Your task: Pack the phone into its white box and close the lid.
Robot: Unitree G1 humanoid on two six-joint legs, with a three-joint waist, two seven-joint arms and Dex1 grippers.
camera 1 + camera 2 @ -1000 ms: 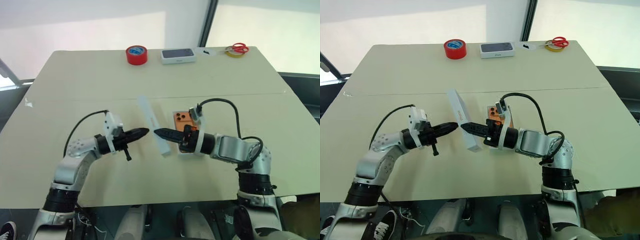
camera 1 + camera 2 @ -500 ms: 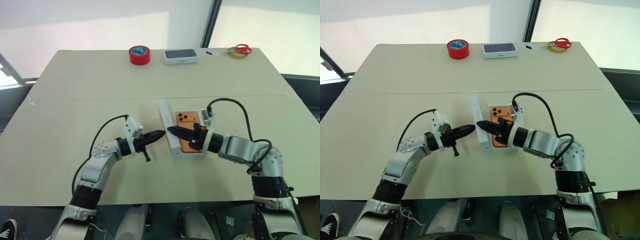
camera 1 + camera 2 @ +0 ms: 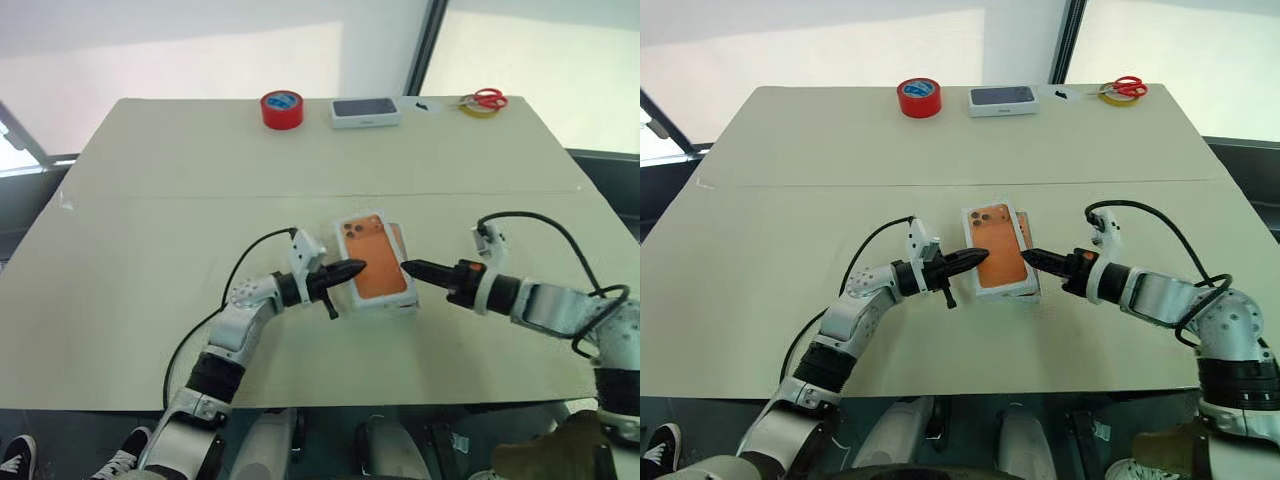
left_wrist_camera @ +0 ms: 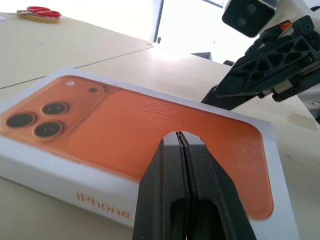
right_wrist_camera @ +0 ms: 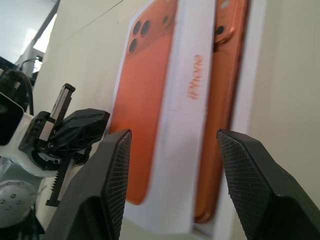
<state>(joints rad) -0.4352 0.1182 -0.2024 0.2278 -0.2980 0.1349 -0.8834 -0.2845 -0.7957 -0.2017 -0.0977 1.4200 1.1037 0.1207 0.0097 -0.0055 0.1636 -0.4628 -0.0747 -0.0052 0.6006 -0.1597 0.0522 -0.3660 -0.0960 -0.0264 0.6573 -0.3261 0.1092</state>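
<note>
On table: glossy rectangular cardboard lid [image 3: 377, 269] askew over phone [image 5: 220, 100]

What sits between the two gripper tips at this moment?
In the left eye view, the white cardboard lid with an orange phone printed on top lies between the shut left gripper and the open right gripper, resting askew on the white box.

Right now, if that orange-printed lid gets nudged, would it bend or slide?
The lid probably stays stiff: its edges look straight and crisp. It likely slides easily, since it lies offset on the white box, not seated.
</note>
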